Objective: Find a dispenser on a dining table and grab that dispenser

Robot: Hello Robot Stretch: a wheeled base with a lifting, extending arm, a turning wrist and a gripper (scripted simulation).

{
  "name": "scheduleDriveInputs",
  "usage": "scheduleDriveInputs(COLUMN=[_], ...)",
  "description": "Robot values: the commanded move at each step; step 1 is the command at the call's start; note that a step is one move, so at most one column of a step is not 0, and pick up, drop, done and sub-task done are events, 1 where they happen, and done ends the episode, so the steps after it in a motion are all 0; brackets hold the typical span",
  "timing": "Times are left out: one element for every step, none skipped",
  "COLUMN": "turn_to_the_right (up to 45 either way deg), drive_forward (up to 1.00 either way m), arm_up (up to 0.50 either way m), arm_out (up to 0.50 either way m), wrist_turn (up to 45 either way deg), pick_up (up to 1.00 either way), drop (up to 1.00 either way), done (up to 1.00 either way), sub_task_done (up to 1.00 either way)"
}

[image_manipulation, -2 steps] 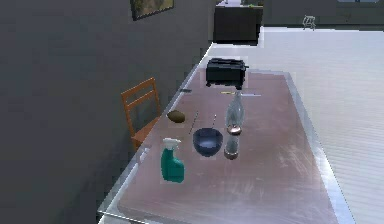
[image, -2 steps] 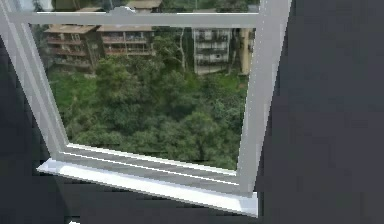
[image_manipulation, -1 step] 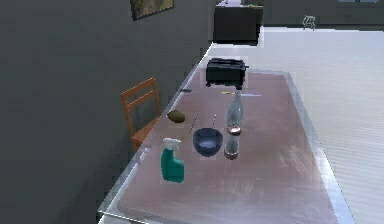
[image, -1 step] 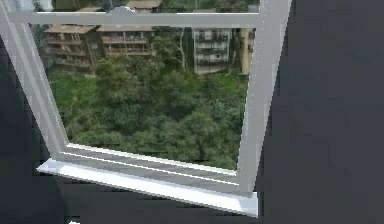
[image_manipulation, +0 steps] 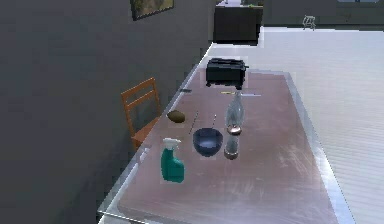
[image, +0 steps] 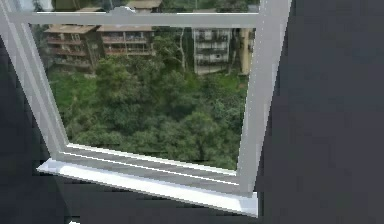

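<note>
Straight ahead in the forward view: white-framed window (image: 262,90) set in a dark wall (image: 330,110), a white sill (image: 150,185) under it, green trees (image: 150,115) and pale buildings (image: 125,42) beyond the glass.

Off in the arm side view: long dining table with a glossy pinkish top, running away beside a grey wall (image_manipulation: 70,70). Near the table's close end, toward its left edge: dispenser (image_manipulation: 172,160), a teal bottle with a white spray head, standing upright on the top. Just beyond it and to the right: blue bowl (image_manipulation: 207,142), with a small pale shaker-like thing (image_manipulation: 232,150) just beside the bowl on the right. Farther up the table: tall clear bottle (image_manipulation: 235,112), upright, and a small brown lump (image_manipulation: 177,117) near the left edge. At the far end: dark toaster (image_manipulation: 227,71). Against the table's left side: wooden chair (image_manipulation: 142,105). High on the grey wall: framed picture (image_manipulation: 150,8).

State of the end effector: cannot tell.
</note>
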Motion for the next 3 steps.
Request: scheduleDriveInputs(turn_to_the_right=[0.0, 0.0, 0.0], drive_forward=[0.0, 0.0, 0.0], arm_up=[0.0, 0.0, 0.0], arm_out=[0.3, 0.0, 0.0], wrist_turn=[0.0, 45.0, 45.0], pick_up=[0.0, 0.0, 0.0], drop=[0.0, 0.0, 0.0], done=[0.0, 0.0, 0.0], sub_task_done=[0.0, 0.0, 0.0])
